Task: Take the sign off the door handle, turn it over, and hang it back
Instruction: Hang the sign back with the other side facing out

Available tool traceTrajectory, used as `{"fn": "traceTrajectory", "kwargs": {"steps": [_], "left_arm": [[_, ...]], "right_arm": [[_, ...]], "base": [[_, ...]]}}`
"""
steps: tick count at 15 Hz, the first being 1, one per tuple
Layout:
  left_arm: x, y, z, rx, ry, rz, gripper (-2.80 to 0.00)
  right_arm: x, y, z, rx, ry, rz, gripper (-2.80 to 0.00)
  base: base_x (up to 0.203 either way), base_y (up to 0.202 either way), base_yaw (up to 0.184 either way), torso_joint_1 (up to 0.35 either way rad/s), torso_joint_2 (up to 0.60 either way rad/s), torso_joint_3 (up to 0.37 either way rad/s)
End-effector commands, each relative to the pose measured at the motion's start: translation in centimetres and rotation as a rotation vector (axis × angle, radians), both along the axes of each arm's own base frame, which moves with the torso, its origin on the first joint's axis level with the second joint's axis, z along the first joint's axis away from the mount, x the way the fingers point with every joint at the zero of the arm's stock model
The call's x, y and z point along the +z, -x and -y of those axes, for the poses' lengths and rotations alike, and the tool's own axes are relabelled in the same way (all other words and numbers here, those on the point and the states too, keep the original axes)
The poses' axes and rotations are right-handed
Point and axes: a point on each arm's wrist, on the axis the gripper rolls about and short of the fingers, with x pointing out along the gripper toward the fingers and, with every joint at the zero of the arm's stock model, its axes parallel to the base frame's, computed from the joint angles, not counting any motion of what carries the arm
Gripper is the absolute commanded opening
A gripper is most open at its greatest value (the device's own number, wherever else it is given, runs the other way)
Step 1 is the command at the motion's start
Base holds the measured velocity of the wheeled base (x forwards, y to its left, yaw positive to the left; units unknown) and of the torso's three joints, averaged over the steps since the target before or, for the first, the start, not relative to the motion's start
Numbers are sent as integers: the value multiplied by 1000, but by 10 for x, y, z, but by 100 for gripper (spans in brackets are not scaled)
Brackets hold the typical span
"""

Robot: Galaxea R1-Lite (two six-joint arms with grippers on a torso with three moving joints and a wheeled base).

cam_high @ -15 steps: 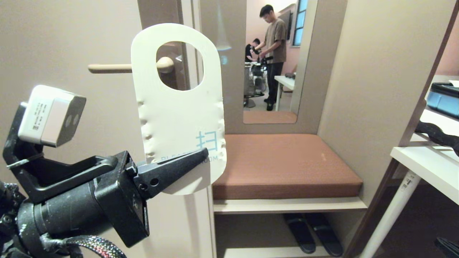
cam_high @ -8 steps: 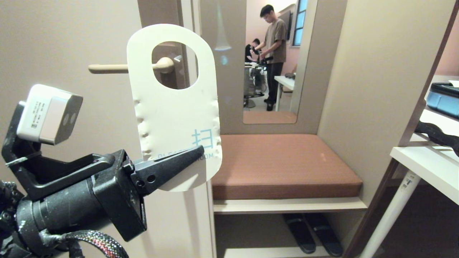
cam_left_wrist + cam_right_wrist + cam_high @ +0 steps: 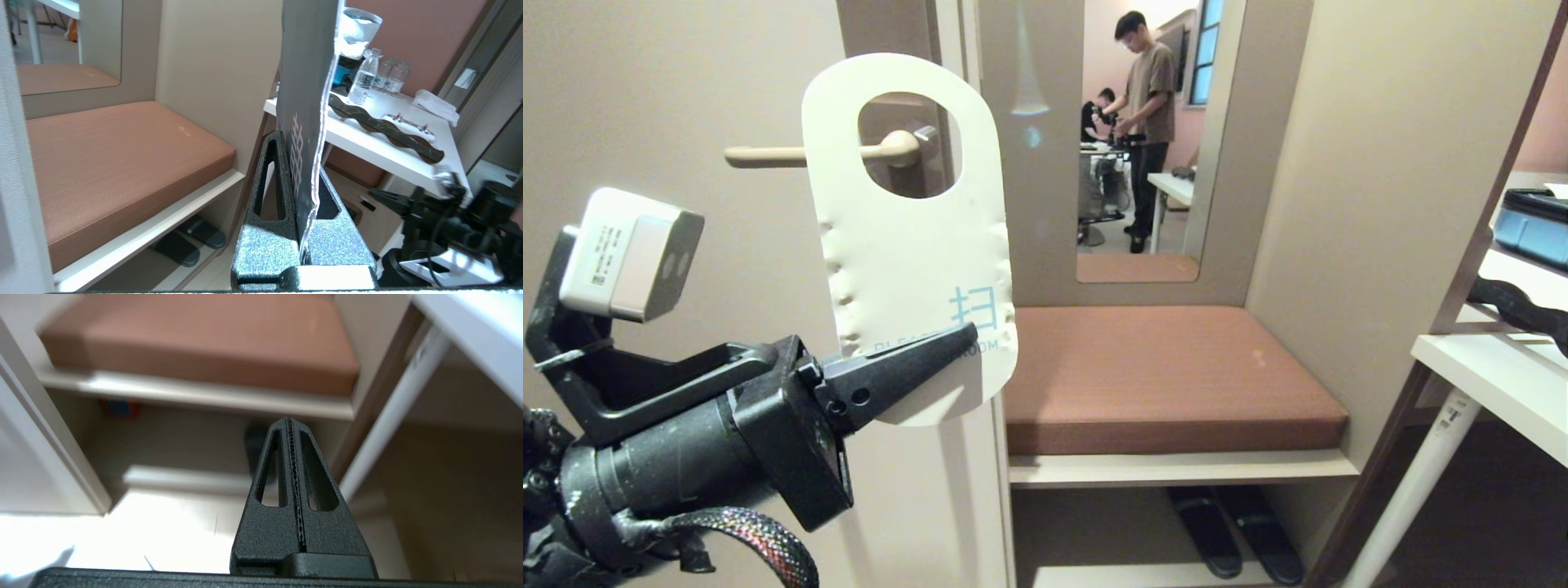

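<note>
Gripping: left gripper (image 3: 968, 333) clamped on lower edge of sign (image 3: 907, 237), pinching it between both fingers.
Sign: upright, white face with blue lettering toward head camera, dark face toward wrist camera; held in front of handle (image 3: 768, 154), not hung on it.
Handle: level, elbow visible through sign's hole, free end projecting left of sign.
Right gripper (image 3: 291, 421): fully closed, empty, low and well right of handle, pointed toward bench (image 3: 196, 339).
</note>
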Motion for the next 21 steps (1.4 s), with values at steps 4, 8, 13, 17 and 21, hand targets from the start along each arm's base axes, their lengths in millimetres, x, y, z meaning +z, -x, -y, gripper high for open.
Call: {"fn": "traceTrajectory", "kwargs": {"steps": [4,8,13,17,21], "left_arm": [[-1,-1,0,2,0,-3,-280],[-3,-2,-5,26,-2,-5,-280],[0,0,-10,47,-17,28,-280],[-19,-5,-24,153,-158,84,-280],[-19,-12,-41,285,-165,89,-280]], "right_arm": [[-2,11,0,17,0,141,-280],[-3,15,0,15,1,196,-280],[-3,15,0,15,1,196,-280],[-3,15,0,15,1,196,-280],[-3,15,0,15,1,196,-280]], "base": [[0,0,0,0,0,0],[0,0,0,0,0,0],[0,0,0,0,0,0],[0,0,0,0,0,0],[0,0,0,0,0,0]]}}
